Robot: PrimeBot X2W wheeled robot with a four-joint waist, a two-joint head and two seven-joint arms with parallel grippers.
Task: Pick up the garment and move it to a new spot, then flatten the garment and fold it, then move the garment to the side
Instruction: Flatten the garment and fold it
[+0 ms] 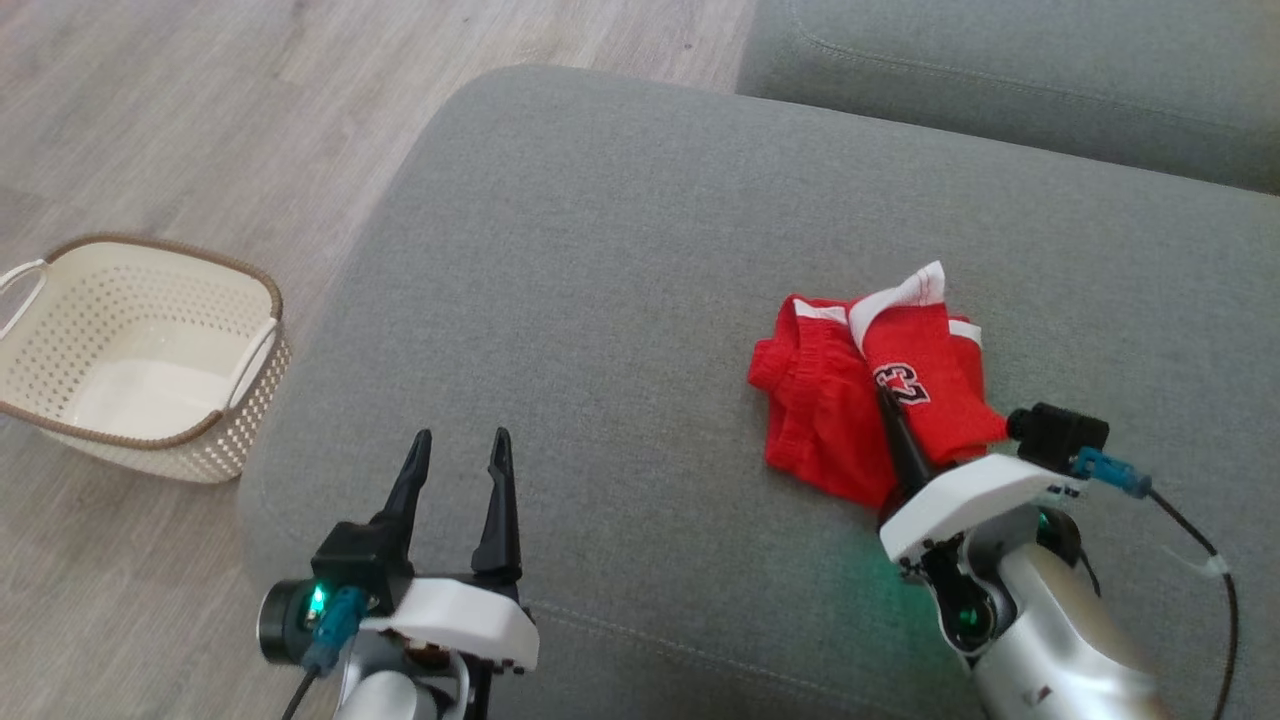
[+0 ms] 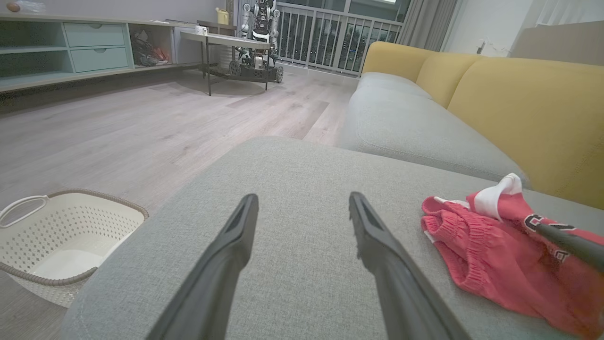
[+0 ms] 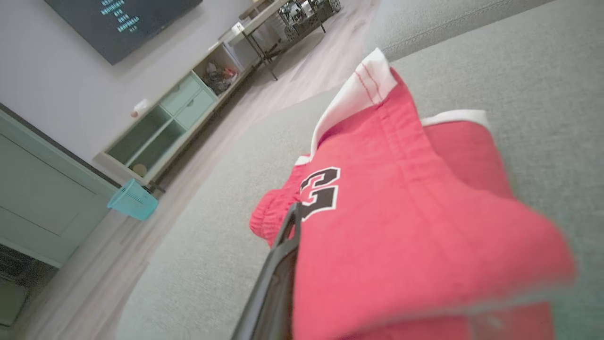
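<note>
A: Where are the shorts?
B: Red shorts (image 1: 850,400), bunched on the gray sofa seat (image 1: 620,250), right of middle.
A: Right gripper?
B: Right gripper (image 1: 890,405) is pinched tight on a fold, with cloth draped over the fingers.
A: Left?
B: Left gripper (image 1: 460,440) is spread wide and empty, over the seat's near edge. Basket (image 1: 268,300) on the floor, left.
</note>
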